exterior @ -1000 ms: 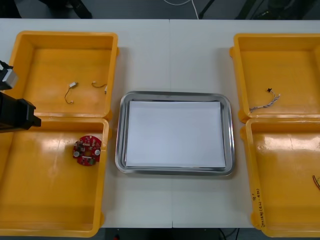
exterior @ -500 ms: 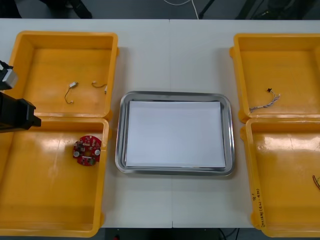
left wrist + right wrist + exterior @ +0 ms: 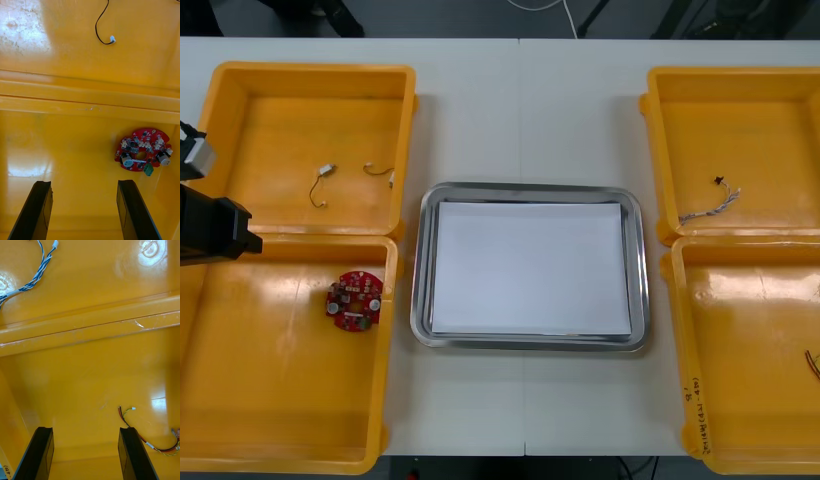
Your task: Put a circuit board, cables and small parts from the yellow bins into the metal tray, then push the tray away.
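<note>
Both arms hang over the bins at the two ends of the counter (image 3: 520,110). The left arm (image 3: 210,228) sits at the counter's left edge, and the left gripper (image 3: 84,213) hovers over the floor of the near-left yellow bin (image 3: 270,390). Its fingers (image 3: 37,210) are spread wide with nothing between them. The round red circuit board (image 3: 354,300) lies flat in that bin near the wall next to the tray, ahead of one finger rather than in the gap.

In the far-left bin (image 3: 300,110) beyond the divider lie thin black cables (image 3: 320,185).

Across the counter, the right gripper (image 3: 84,453) is parted just as wide and holds nothing. It hangs over the near-right bin (image 3: 750,350), where a red and yellow cable (image 3: 150,431) curls on the floor just beside one finger. A twisted blue and white cable (image 3: 710,208) rests in the far-right bin (image 3: 730,120).

The metal tray (image 3: 420,265) sits in the middle between the bins, white inside, nothing in it.
</note>
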Controlling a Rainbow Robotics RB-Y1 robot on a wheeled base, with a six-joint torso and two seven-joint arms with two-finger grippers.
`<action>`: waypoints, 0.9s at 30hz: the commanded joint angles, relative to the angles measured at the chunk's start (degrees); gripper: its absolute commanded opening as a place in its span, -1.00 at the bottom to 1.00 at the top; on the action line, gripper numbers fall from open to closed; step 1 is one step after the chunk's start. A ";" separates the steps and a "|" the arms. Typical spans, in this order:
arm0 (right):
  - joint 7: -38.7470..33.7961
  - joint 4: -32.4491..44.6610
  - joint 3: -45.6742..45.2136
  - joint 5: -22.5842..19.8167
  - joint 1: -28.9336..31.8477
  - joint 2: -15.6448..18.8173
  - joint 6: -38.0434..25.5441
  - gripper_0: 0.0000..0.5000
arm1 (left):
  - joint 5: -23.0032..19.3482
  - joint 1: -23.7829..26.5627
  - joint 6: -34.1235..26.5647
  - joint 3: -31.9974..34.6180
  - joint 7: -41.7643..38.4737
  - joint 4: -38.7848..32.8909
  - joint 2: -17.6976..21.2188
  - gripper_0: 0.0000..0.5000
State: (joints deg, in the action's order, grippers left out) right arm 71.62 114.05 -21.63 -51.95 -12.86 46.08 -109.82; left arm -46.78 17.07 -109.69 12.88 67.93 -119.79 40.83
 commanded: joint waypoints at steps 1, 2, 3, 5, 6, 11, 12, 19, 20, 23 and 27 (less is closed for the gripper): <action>-0.17 0.39 -1.93 -0.34 -0.14 2.62 -0.18 1.00 | 0.55 -0.90 -0.31 0.57 -5.35 -1.76 2.41 1.00; -0.17 0.39 -1.93 -0.34 -0.14 2.62 -0.18 1.00 | 0.55 -0.90 -0.31 0.57 -5.35 -1.76 2.41 1.00; -0.17 0.39 -1.93 -0.34 -0.14 2.62 -0.18 1.00 | 0.55 -0.90 -0.31 0.57 -5.35 -1.76 2.41 1.00; -0.17 0.39 -1.93 -0.34 -0.14 2.62 -0.18 1.00 | 0.55 -0.90 -0.31 0.57 -5.35 -1.76 2.41 1.00; -0.17 0.39 -1.93 -0.34 -0.14 2.62 -0.18 1.00 | 0.55 -0.90 -0.31 0.57 -5.35 -1.76 2.41 1.00; -0.17 0.39 -1.93 -0.34 -0.14 2.62 -0.18 1.00 | 0.55 -0.90 -0.31 0.57 -5.35 -1.76 2.41 1.00; -0.17 0.39 -1.93 -0.34 -0.14 2.62 -0.18 1.00 | 0.55 -0.90 -0.31 0.57 -5.35 -1.76 2.41 1.00; -0.17 0.39 -1.93 -0.34 -0.14 2.62 -0.18 1.00 | 0.55 -0.90 -0.31 0.57 -5.35 -1.76 2.41 1.00; -0.17 0.39 -1.93 -0.34 -0.14 2.62 -0.18 1.00 | 0.55 -0.90 -0.31 0.57 -5.35 -1.76 2.41 1.00; -0.17 0.39 -1.93 -0.34 -0.14 2.62 -0.18 1.00 | 0.55 -0.90 -0.31 0.57 -5.35 -1.76 2.41 1.00; -0.17 0.39 -1.93 -0.34 -0.14 2.62 -0.18 1.00 | 0.55 -0.90 -0.31 0.57 -5.35 -1.76 2.41 1.00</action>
State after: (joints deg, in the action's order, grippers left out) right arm 71.62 114.05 -21.63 -51.95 -12.86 46.08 -109.82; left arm -46.78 17.07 -109.69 12.88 67.93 -119.79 40.83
